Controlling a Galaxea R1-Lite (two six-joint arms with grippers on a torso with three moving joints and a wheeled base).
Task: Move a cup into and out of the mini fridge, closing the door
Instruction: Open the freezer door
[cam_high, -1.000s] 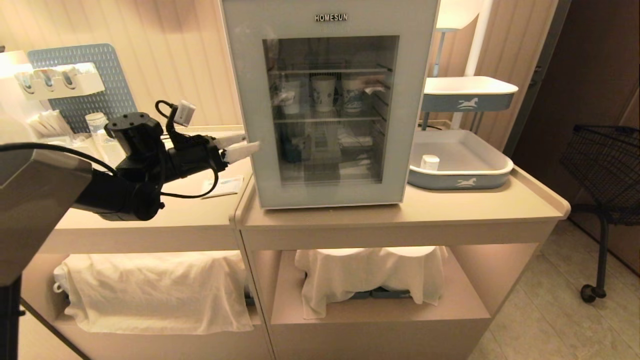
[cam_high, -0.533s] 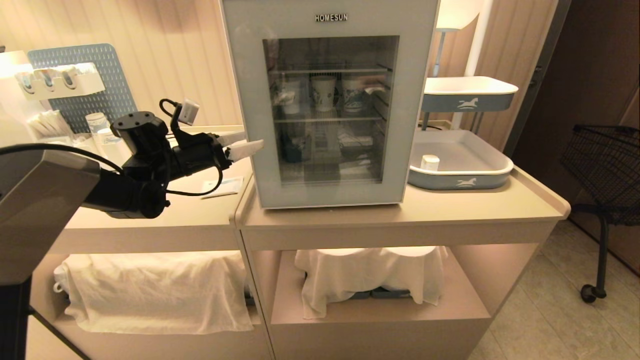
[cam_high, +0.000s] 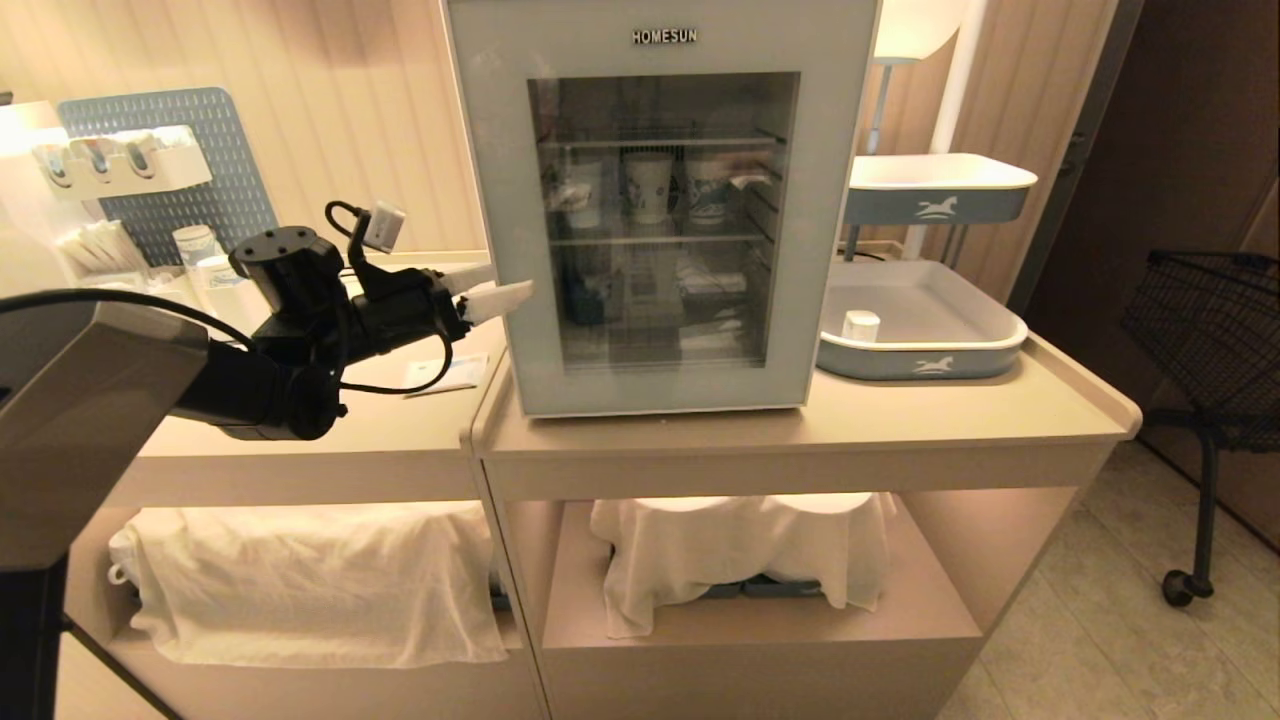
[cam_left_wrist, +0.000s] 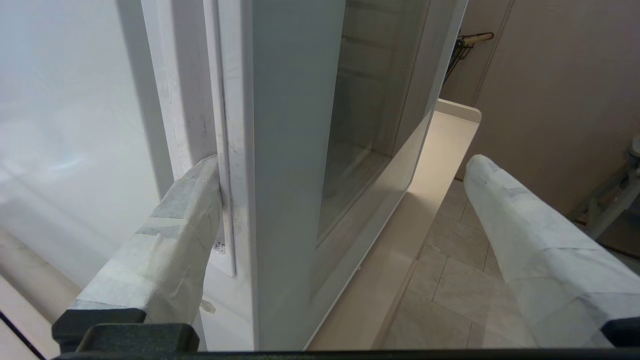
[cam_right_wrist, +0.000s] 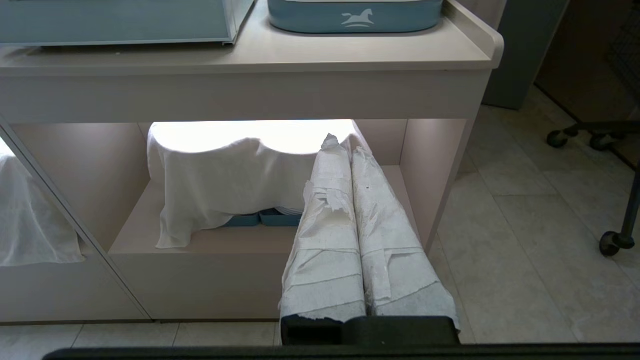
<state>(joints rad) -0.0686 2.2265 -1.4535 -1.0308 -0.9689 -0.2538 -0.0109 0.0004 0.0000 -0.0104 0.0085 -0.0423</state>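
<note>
Standing on one beige bench (cam_high: 800, 425) with a raised lip along its right edge: one mini fridge (cam_high: 660, 205), white-bodied, its door (cam_high: 500, 150) pale grey-blue with a glass window, closed or very nearly so; paper cups inside on a wire shelf, three countable through the glass; one grey-blue tray (cam_high: 925, 355) at the bench's right end, holding one cup (cam_high: 859, 324), small and white, near the tray's left wall; a second tray (cam_high: 940, 185) raised on a stand behind it; two white cloths (cam_high: 310, 580) draped in the lower shelf openings; pale striped wall behind, tiled floor, one black wire cart at right; left end effector (cam_high: 495, 288) at the fridge's left edge, taped fingers (cam_left_wrist: 165, 240) wide apart, straddling the door's edge, one resting at the seam; right end effector (cam_right_wrist: 352, 145) parked low before the lower shelf, fingers pressed together, empty.
</note>
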